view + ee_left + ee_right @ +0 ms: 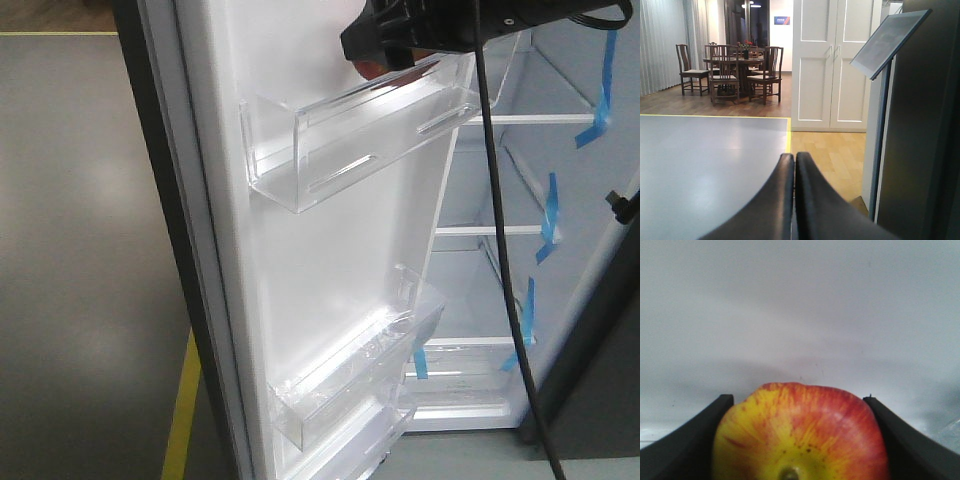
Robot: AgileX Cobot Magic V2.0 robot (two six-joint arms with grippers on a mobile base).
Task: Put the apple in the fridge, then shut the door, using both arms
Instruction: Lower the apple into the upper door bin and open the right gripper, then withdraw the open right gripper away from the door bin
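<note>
Red and yellow, the apple (800,432) fills the bottom of the right wrist view, stem dimple facing the camera. The right hand (797,398) is pinching it, with one black finger (695,440) pressed on each side. Past the hand there is only a plain white surface.

From the front view, the right hand (385,45) is up at the top, and a bit of red apple (373,68) peeks out under it. Just below the hand is a clear bin (360,140) on the white inside of the open door (330,260). A lower clear bin (350,385) sits far below the hand. To the right of the hand, the fridge (480,290) is open, showing white shelves (540,118) and strips of blue tape (603,100). A black cable (500,250) hangs down from the hand.

The left hand (794,156) is pressed together with nothing in it. It is out over a grey floor (705,165) with a yellow line (788,132). Far ahead of this hand are a dark table with chairs (735,65) and tall white doors (832,60). A tilted board on a pole (890,42) stands to the hand's right.
</note>
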